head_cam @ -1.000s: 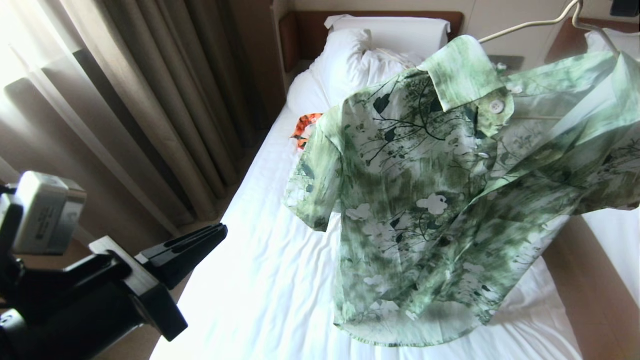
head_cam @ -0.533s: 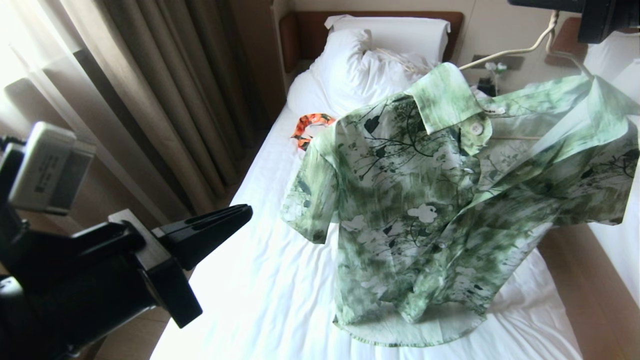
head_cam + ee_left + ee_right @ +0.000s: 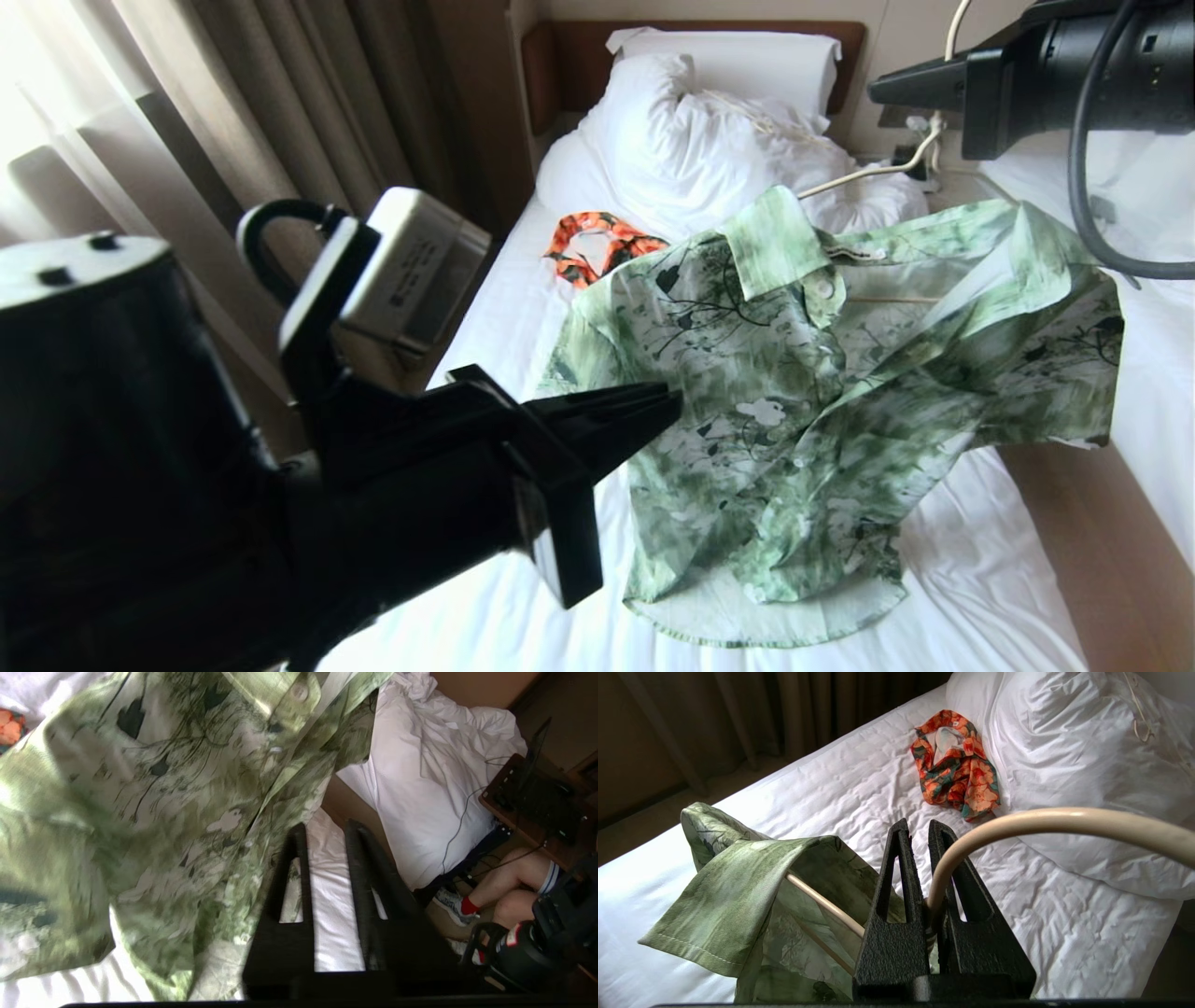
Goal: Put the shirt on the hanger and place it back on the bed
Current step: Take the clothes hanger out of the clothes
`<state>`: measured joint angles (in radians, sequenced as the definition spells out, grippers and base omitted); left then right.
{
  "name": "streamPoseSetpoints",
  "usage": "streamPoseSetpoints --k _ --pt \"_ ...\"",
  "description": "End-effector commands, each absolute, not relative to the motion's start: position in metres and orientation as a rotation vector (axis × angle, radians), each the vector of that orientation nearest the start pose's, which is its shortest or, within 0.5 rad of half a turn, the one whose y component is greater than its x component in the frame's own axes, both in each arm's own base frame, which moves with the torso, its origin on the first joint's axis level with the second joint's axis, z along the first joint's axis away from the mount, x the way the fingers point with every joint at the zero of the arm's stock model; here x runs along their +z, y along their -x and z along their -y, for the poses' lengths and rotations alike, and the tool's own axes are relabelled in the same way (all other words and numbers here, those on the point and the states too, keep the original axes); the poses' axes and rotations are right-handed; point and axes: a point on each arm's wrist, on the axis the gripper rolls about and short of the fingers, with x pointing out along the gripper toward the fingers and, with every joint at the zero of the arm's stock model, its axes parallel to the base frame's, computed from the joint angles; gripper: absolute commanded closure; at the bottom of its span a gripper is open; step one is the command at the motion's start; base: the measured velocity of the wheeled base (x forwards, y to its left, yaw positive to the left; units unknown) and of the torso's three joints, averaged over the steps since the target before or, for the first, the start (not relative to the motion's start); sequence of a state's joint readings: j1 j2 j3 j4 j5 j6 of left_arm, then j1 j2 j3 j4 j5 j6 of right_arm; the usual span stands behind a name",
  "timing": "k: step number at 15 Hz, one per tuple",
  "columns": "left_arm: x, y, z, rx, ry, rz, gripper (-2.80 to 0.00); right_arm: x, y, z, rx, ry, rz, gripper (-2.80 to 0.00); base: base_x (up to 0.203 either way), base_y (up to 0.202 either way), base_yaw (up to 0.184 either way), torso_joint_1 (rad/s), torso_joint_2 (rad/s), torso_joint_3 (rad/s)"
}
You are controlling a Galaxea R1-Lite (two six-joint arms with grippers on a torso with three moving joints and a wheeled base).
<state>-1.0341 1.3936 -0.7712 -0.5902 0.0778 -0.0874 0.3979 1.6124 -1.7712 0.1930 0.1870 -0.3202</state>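
The pale green leaf-print shirt [image 3: 822, 401] hangs on the cream hanger [image 3: 868, 173], its lower hem resting on the bed's white sheet [image 3: 523, 308]. My right gripper [image 3: 876, 93] is high at the back right, shut on the hanger [image 3: 1064, 819] just below its curved hook. In the right wrist view the right gripper [image 3: 919, 826] has the shirt [image 3: 738, 886] draped below it with a hanger arm inside. My left gripper [image 3: 670, 411] points at the shirt's near sleeve side. Its fingers stand slightly open in the left wrist view [image 3: 327, 828], with nothing between them, beside the shirt [image 3: 163, 788].
An orange patterned garment [image 3: 597, 245] lies near the bunched duvet and pillow [image 3: 700, 131] below the brown headboard [image 3: 579, 56]. Curtains [image 3: 280, 140] hang along the left. A second white bed [image 3: 1158, 373] stands on the right. A person's legs [image 3: 514, 882] show beyond it.
The right arm has come down into view, lowering the hanger and shirt toward the sheet. My left gripper has swung in toward the shirt, and its fingers have parted slightly.
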Motion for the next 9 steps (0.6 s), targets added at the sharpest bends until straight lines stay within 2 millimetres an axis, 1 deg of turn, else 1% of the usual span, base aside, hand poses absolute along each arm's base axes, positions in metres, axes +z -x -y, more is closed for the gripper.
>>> streamPoseSetpoints --k 1,5,7,9 --pt "0.239 -0.143 0.228 -0.946 0.047 -0.105 -2.8 0.388 -0.262 -0.115 0.592 0.319 0.033 0.0 0.0 0.0 0.0 0.0 0.0 0.0" --pt "0.238 -0.168 0.26 -0.941 0.122 -0.094 -2.8 0.368 -0.281 -0.122 0.595 0.317 0.053 0.0 0.0 0.0 0.0 0.0 0.0 0.0" --pt "0.236 -0.176 0.269 -0.937 0.128 -0.098 -2.8 0.362 -0.282 -0.123 0.606 0.317 0.041 0.0 0.0 0.0 0.0 0.0 0.0 0.0" --pt "0.236 -0.183 0.275 -0.929 0.132 -0.095 -2.8 0.362 -0.279 -0.121 0.613 0.316 0.052 0.0 0.0 0.0 0.0 0.0 0.0 0.0"
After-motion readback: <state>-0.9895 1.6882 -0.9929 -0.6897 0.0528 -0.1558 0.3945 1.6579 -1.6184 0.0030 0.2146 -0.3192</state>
